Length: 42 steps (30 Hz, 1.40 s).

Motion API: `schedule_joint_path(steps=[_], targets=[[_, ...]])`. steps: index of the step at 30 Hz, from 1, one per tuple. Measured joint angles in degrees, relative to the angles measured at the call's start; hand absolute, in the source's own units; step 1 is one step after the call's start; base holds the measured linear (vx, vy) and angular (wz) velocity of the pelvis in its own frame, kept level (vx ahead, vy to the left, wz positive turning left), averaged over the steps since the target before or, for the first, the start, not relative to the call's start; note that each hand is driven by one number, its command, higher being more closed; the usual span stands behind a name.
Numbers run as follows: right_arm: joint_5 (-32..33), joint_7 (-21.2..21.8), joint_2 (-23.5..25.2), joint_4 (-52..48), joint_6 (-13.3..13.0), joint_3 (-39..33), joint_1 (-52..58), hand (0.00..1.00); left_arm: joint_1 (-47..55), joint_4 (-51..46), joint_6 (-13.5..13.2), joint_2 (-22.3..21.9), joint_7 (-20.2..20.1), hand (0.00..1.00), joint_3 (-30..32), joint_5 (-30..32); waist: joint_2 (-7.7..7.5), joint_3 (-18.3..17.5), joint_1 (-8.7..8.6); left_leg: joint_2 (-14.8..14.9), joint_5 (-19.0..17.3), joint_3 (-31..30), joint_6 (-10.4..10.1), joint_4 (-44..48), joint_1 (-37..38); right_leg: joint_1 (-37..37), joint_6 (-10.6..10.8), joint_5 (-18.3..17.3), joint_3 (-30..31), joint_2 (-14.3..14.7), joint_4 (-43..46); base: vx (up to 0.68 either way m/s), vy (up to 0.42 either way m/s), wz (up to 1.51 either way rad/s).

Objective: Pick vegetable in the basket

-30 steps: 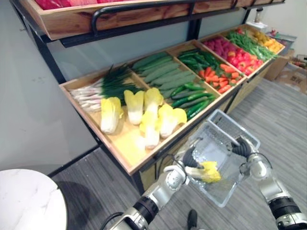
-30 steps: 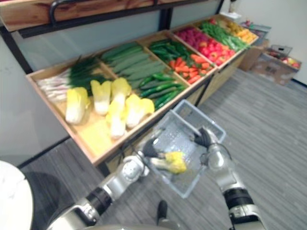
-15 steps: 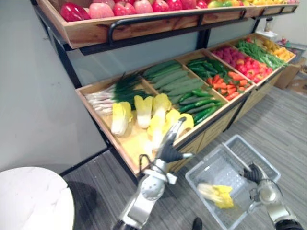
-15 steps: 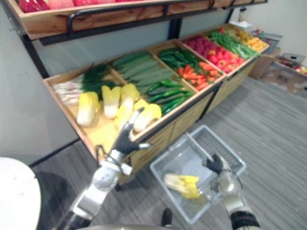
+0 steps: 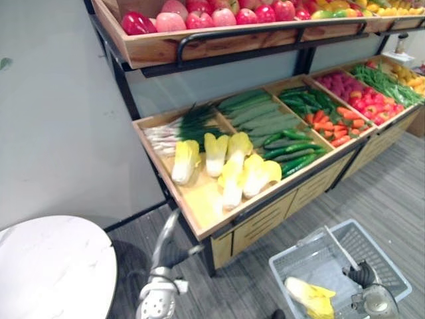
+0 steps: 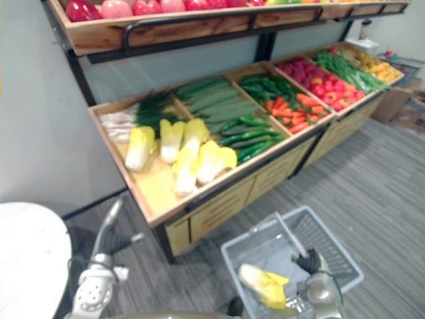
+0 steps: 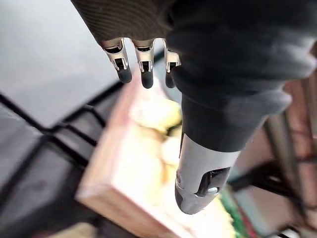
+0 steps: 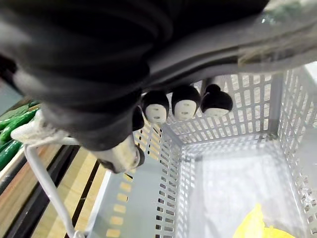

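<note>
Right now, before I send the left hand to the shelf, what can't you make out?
- Cabbage in the basket: cut off by the bottom edge in the left eye and right wrist views.
- Shelf past the left hand: blurred in the left wrist view; single cabbages can't be told apart.
- Right hand on the handle: palm hidden under its dark cover, right wrist view.

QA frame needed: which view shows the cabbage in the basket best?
Right eye view: the cabbage lies whole in the basket. Left eye view has it against the edge; right wrist view catches a yellow corner.
</note>
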Motion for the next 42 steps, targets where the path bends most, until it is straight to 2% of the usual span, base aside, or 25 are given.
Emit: schedule_joint_path(steps=[1, 6, 9, 15, 16, 17, 20, 25, 26, 27, 28, 29, 31, 32, 33, 34, 35, 36, 37, 38, 39, 40, 41, 42], targets=[[0.16, -0.76, 0.23, 0.26, -0.03, -0.27, 0.92, 1.0, -0.02, 4.14, 1.31, -0.81, 1.22, 0.0, 4.47, 1.43, -0.33, -0.24, 0.33, -0.15, 0.72, -0.85, 0.01, -1.27, 0.51, 0.62, -0.04, -0.56, -1.05, 0.0, -0.01, 0.01, -0.041, 0.34], [0.17, -1.21, 1.95, 2.12, -0.23, -2.71, 1.48, 1.0, -0.76, 14.5, 5.65, -2.24, 3.96, 0.0, 18.03, 3.89, -1.42, -1.23, 0.89, -0.43, 2.99, -1.97, -0.35, -5.2, 1.75, 1.29, -0.73, -1.55, -3.05, 0.13, -0.04, 0.02, -0.025, 0.19], [0.15, -0.86, 2.37, 2.16, -0.27, -4.2, 1.53, 1.0, -0.87, 20.77, 8.05, -2.81, 4.02, 0.0, 20.93, 3.18, -1.23, -1.14, 0.78, -0.98, 3.96, -2.6, -0.6, -7.06, 3.08, 2.31, -0.55, -1.71, -3.64, -0.07, -0.04, 0.03, 0.013, 0.1], [-0.03, -0.74, 2.19, 3.99, -0.6, -4.25, -0.15, 1.0, -3.53, 35.89, 8.64, -2.13, 1.51, 0.0, 19.1, 0.91, -0.59, -0.61, 0.55, -1.39, 4.31, -2.03, -0.46, -8.2, 4.92, 2.98, -0.03, -1.57, -3.38, -0.31, -0.03, 0.03, 0.024, -0.02], [-0.04, -0.72, 2.11, 4.71, -0.6, -4.25, -0.79, 1.0, -3.91, 37.65, 8.87, -1.82, 0.44, 0.0, 18.63, 0.68, -0.51, -0.6, 0.55, -1.38, 4.29, -1.19, -0.45, -8.19, 5.02, 2.97, -0.02, -1.58, -2.88, -0.26, -0.04, 0.02, 0.031, -0.24], [-0.23, -0.64, 2.11, 5.57, -0.62, -4.21, -1.5, 1.0, -4.46, 40.96, 8.91, -0.9, -2.32, 0.0, 17.55, -2.41, -0.42, -0.47, 0.39, -1.35, 4.23, -0.88, -0.49, -8.25, 5.83, 2.95, -0.01, -1.59, -2.38, -0.06, -0.03, 0.02, 0.025, -0.22], [-0.29, -0.25, 2.05, 5.74, -0.61, -4.23, -1.78, 1.0, -4.55, 42.24, 8.74, -0.19, -6.09, 0.0, 17.05, -7.56, -0.32, -0.01, 0.08, -1.2, 4.15, 0.29, -0.62, -8.3, 6.57, 3.08, 0.03, -1.62, -1.55, 0.27, -0.02, 0.01, 0.0, -0.19], [-0.26, 0.35, 2.0, 6.2, -0.63, -4.41, -2.34, 1.0, -5.32, 43.08, 8.44, 0.13, -6.52, 0.0, 14.39, -9.71, -0.15, 1.25, -0.85, -1.0, 3.6, 0.65, -0.93, -8.15, 7.28, 3.43, 0.12, -1.83, -0.92, 0.57, -0.01, -0.01, -0.004, -0.07], [-0.25, 0.36, 1.97, 6.27, -0.61, -4.58, -2.45, 1.0, -5.67, 43.06, 7.95, 0.18, -6.5, 0.0, 13.6, -10.24, -0.58, 1.98, -0.79, -0.8, 3.35, 0.82, -1.02, -7.93, 8.21, 4.37, 0.12, -2.0, -0.84, 0.7, 0.02, 0.01, -0.01, -0.03], [-0.23, 0.33, 1.96, 6.27, -0.61, -4.7, -2.47, 1.0, -5.76, 43.02, 7.64, 0.23, -6.52, 0.0, 13.14, -10.23, -0.24, 2.74, -0.79, -0.5, 2.79, 1.16, -1.17, -7.36, 8.59, 4.8, 0.03, -2.38, -0.83, 0.76, 0.25, 0.0, -0.005, -0.11], [-0.17, 0.17, 1.75, 6.23, -0.62, -5.0, -2.64, 1.0, -6.11, 43.02, 7.4, 0.27, -6.53, 0.0, 12.5, -10.22, -0.45, 3.88, -0.7, 0.52, 0.9, 1.81, -1.18, -4.08, 8.52, 4.88, 0.28, -3.57, -0.35, 0.72, 2.44, -0.02, 0.003, -0.15], [0.12, 0.16, 1.08, 6.1, -0.72, -5.49, -2.67, 1.0, -6.7, 43.02, 7.34, 0.5, -6.54, 0.0, 11.57, -10.08, 0.03, 5.03, -0.72, 2.2, -2.05, 1.68, -1.13, 1.59, 6.67, 4.25, 0.42, -5.26, -0.05, 0.66, 5.76, -0.03, 0.01, -0.17], [0.23, 0.18, 0.82, 5.74, -0.8, -6.38, -2.52, 1.0, -6.7, 43.03, 7.03, 1.17, -6.66, 0.0, 10.11, -9.78, -0.01, 5.4, -0.7, 4.03, -5.02, 1.65, -1.09, 7.09, 4.49, 2.53, 0.47, -6.66, 0.53, 0.67, 9.24, -0.01, 0.034, -0.17], [0.24, -0.12, 1.16, 4.56, -0.82, -6.87, -1.92, 1.0, -6.9, 43.01, 6.65, 2.21, -6.71, 0.0, 8.94, -9.08, 0.46, 5.6, -0.81, 4.54, -6.24, 1.91, -0.97, 9.25, 3.72, 1.75, 0.33, -6.53, 1.14, 0.64, 10.47, 0.0, 0.079, -0.32], [0.24, -0.46, 1.66, 2.73, -0.96, -6.91, -1.06, 1.0, -7.23, 43.01, 6.44, 3.39, -6.73, 0.0, 8.46, -8.75, -0.65, 6.15, -0.81, 4.5, -6.75, 3.09, -0.84, 9.85, 3.49, 0.82, 1.39, -5.71, 2.41, 0.46, 10.75, -0.01, 0.083, -0.37], [0.23, -0.66, 2.08, 1.66, -1.03, -6.85, -0.73, 1.0, -7.44, 43.01, 6.35, 3.93, -6.6, 0.0, 8.47, -8.14, -0.24, 6.08, -0.8, 4.69, -6.92, 3.77, -0.72, 9.97, 3.42, 0.19, 2.49, -4.83, 3.0, 0.46, 10.79, -0.06, 0.072, -0.63], [0.22, -0.89, 2.44, -0.44, -1.27, -6.44, -0.21, 1.0, -7.6, 43.01, 6.34, 4.94, -6.23, 0.0, 8.52, -7.51, -0.73, 6.27, -0.81, 5.02, -7.2, 5.89, -0.26, 10.01, 2.71, -2.13, 3.82, -0.84, 4.02, 0.94, 10.32, -0.18, 0.103, -0.97], [0.21, -0.71, 2.4, -2.42, -1.65, -5.85, -0.23, 1.0, -8.04, 42.97, 6.37, 5.89, -6.05, 0.0, 9.08, -7.51, -0.31, 6.44, -0.72, 5.24, -6.55, 9.28, 0.78, 9.6, 2.59, -4.03, 5.46, 6.87, 4.5, 2.24, 6.85, -0.21, 0.088, -1.16], [0.19, -0.44, 2.48, -3.06, -1.83, -5.21, -0.62, 1.0, -7.92, 42.92, 6.36, 6.16, -5.91, 0.0, 9.52, -7.57, 0.68, 6.95, -0.48, 6.35, -5.8, 11.66, 1.88, 8.84, 2.52, -4.2, 4.69, 9.6, 4.38, 3.2, 4.26, -0.24, 0.085, -1.17], [0.06, -0.26, 2.62, -3.79, -2.04, -4.24, -1.43, 1.0, -8.0, 42.94, 6.34, 6.48, -5.79, 0.0, 10.28, -7.65, 0.66, 7.81, -0.93, 6.99, -5.08, 14.55, 2.88, 7.75, 2.68, -5.62, -0.45, 2.98, -2.07, 1.95, 12.44, -0.13, 0.035, -0.87], [0.04, -0.35, 2.41, -4.14, -2.05, -4.32, -1.45, 1.0, -8.16, 42.9, 6.33, 6.84, -5.57, 0.0, 10.69, -7.66, 0.38, 7.82, -0.91, 6.95, -4.7, 15.75, 2.78, 7.18, 2.98, -6.39, -3.3, -2.35, -5.94, 0.41, 19.16, -0.09, 0.062, -0.97], [0.05, 0.26, 1.7, -4.09, -2.15, -4.06, -1.28, 1.0, -8.38, 42.83, 6.3, 7.54, -5.07, 0.0, 11.26, -7.59, -0.71, 7.91, -0.89, 6.98, -4.64, 17.96, 2.87, 8.37, 4.18, -6.41, -4.42, -8.45, -11.97, -2.77, 29.94, -0.03, 0.054, -1.14], [0.0, 0.72, 1.81, -3.22, -2.32, -2.74, -1.77, 1.0, -9.09, 42.94, 6.49, 8.53, -4.93, 0.0, 11.99, -7.52, -2.51, 8.33, -0.98, 7.14, -4.56, 20.05, 3.19, 11.71, 4.04, -7.04, -7.87, -6.22, -16.41, -3.43, 30.78, -0.04, 0.023, -1.19], [-0.1, 0.79, 2.25, -3.14, -2.27, -1.7, -1.83, 1.0, -8.97, 43.03, 6.59, 8.23, -5.02, 0.0, 12.18, -7.38, -3.29, 8.05, -0.73, 7.05, -4.33, 20.79, 3.96, 12.21, 3.67, -6.59, -10.49, -4.37, -18.14, -2.83, 28.53, -0.2, 0.031, -1.39]])
